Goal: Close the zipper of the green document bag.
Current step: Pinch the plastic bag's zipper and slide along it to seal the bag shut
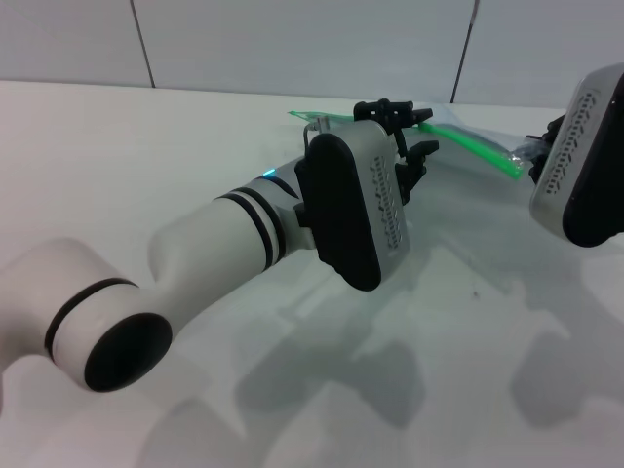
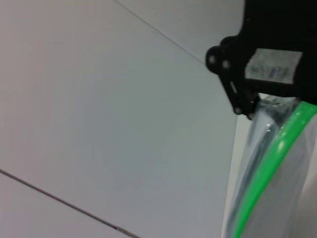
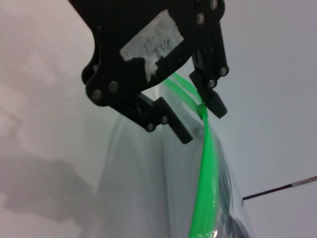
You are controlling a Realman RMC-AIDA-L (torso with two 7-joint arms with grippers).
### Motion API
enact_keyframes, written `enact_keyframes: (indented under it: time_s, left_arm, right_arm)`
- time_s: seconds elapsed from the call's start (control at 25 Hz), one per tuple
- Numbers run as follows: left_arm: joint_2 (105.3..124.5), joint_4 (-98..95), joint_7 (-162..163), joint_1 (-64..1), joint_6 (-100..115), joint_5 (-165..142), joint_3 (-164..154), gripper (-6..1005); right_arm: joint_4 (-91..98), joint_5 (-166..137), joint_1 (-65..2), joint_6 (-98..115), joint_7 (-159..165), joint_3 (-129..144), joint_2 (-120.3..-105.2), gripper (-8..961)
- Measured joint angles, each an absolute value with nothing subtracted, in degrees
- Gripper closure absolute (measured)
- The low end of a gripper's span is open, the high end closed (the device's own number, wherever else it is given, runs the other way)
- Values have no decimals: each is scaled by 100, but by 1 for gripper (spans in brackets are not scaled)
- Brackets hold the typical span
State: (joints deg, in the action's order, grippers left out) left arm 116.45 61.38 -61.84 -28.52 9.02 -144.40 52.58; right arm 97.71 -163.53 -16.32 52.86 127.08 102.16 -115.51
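While my left gripper [image 1: 414,161] sits at one end of the green document bag [image 1: 458,136], I cannot tell whether it is pinching anything. My right gripper [image 3: 195,116] is clamped on the zipper [image 3: 208,168], at what looks like the slider. If the bag's far end isn't anchored, I judge the pouch would drag along instead of zipping. Only the right wrist view shows the fingers astride the green strip; the head view partly hides them behind the arm housing.
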Motion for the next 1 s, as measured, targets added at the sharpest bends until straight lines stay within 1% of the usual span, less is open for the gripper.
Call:
enact_keyframes:
  time_s: [0.68, 1.0]
  left_arm:
    - [11645, 6100, -6620, -2849, 888, -14416, 5266, 687]
    - [11645, 5970, -6644, -2983, 943, -14397, 5252, 690]
  right_arm:
    - [9703, -16331, -1670, 5282, 12708, 10212, -11549, 853]
    - [9706, -16329, -1688, 5282, 12708, 10236, -11557, 851]
